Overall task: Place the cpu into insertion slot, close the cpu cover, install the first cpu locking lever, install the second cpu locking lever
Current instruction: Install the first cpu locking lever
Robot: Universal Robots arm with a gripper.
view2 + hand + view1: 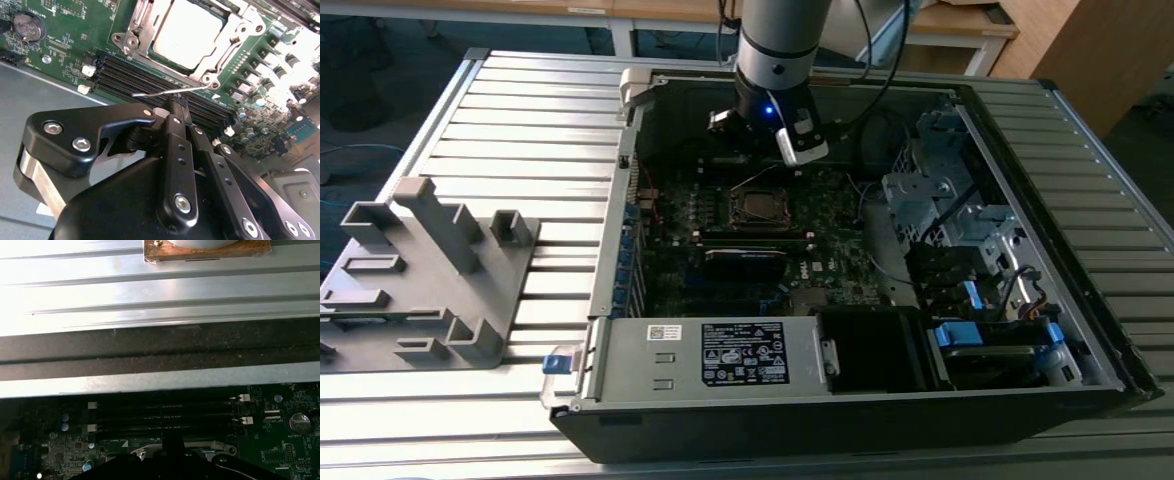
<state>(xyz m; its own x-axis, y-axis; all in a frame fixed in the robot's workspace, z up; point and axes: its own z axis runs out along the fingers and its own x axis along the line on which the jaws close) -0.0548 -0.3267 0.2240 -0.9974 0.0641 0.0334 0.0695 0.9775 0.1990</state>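
In the second wrist view the cpu, with its pale metal top, lies in the insertion slot. The silvery cpu cover lies flat around it. A thin wire locking lever sticks out from the socket's corner across the memory slots, not tucked down. My gripper is shut with nothing between its fingers, and its tip is right at this lever. In the exterior view the gripper hangs just behind the socket, inside the open computer case.
The case walls box in the motherboard. A power supply fills the front and drive bays stand on the exterior view's right. A grey fixture sits on the slatted table on the exterior view's left. A coin battery lies near the memory slots.
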